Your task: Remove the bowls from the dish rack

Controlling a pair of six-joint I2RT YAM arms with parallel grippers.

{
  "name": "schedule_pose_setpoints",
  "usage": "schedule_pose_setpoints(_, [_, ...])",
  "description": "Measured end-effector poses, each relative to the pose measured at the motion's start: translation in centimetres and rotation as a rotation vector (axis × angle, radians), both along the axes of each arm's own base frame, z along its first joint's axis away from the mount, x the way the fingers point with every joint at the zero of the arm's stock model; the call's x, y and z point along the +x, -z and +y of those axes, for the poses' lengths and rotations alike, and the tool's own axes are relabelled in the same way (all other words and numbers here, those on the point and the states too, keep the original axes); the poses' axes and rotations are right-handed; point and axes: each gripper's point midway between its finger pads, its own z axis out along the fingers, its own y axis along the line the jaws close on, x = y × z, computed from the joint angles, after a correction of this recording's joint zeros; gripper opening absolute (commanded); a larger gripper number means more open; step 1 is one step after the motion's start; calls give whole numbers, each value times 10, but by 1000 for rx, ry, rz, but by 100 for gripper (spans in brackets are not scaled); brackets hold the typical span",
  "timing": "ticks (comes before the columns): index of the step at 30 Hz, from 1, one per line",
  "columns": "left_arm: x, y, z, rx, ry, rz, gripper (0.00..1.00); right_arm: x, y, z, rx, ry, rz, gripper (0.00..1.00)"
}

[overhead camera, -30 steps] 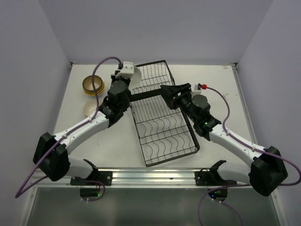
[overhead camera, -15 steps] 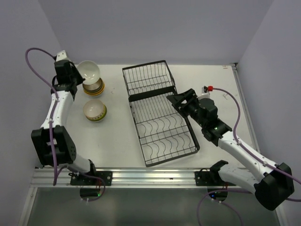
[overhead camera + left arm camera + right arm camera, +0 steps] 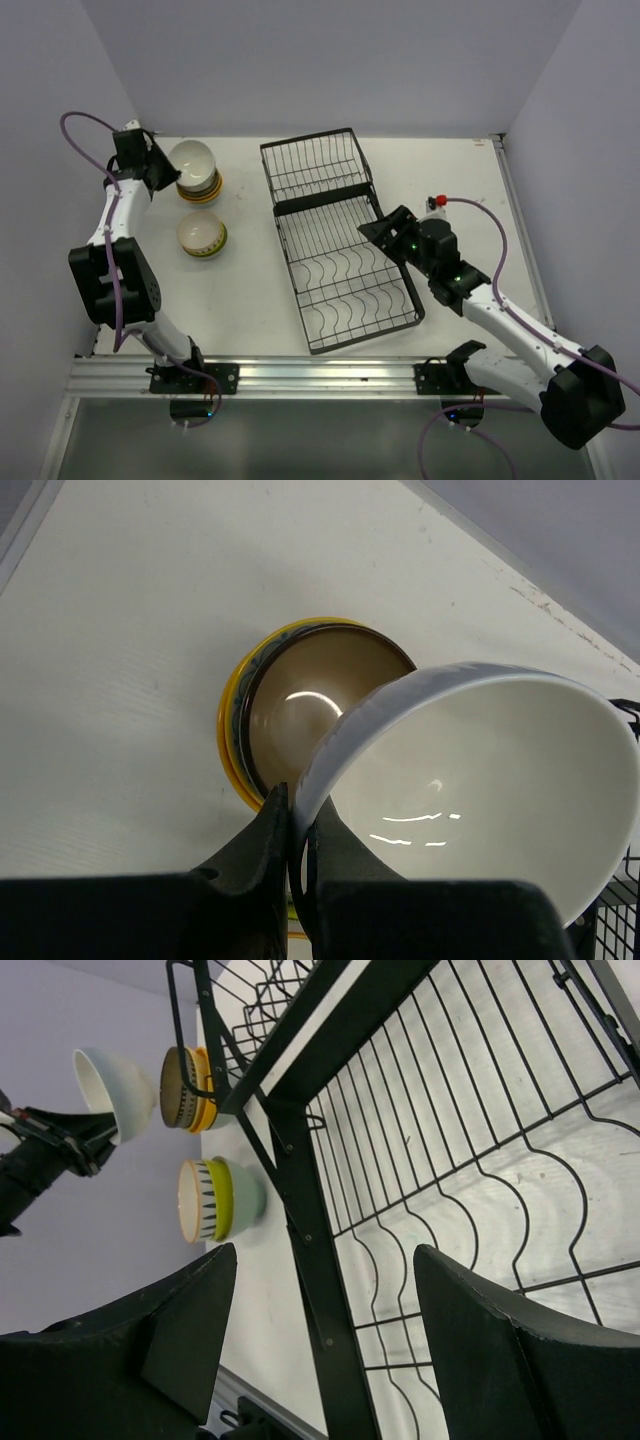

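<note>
Right now the white glazed round bowl is hanging just above the farther stack of bowls, a brown-lined one nested in a yellow one, at the far left of the pale table. My left gripper is pinching its rim, one finger inside and one outside, clamped tight. The bowl is riding tilted, its mouth turning up and toward the rack side; being round, it is offering no long axis of its own. Nearer to me a second stack, topped by a white bowl with black stripes, is sitting apart from the first.

The long black wire dish rack is lying mid-table, its long axis running from far to near and slanting toward my right, small section at the far end. Both sections are looking bare. So I am judging the unloading nearly finished, with only this bowl left to set down, though I am not managing to count every nested bowl.

My right gripper is hovering at the rack's right rim, jaws spread wide, holding nothing.
</note>
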Motion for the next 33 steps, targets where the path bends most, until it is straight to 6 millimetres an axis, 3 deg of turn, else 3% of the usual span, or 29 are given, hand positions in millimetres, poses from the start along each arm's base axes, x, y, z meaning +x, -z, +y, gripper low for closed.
schedule_pose_setpoints(4, [7,-1,3,2,-2,-6,0,-3,15,-3,-21,-5,23,76])
schedule_pose_setpoints(12, [10,32,7,-3,-19,76,0,-2,37,-11,-59,3,62,76])
schedule_pose_setpoints(23, [31,16,20,31,-50,44,0,1,56,-17,-81,10,97,77])
schedule_pose_setpoints(33, [34,43,21,19,-50,99,4,2,63,-19,-81,13,108,77])
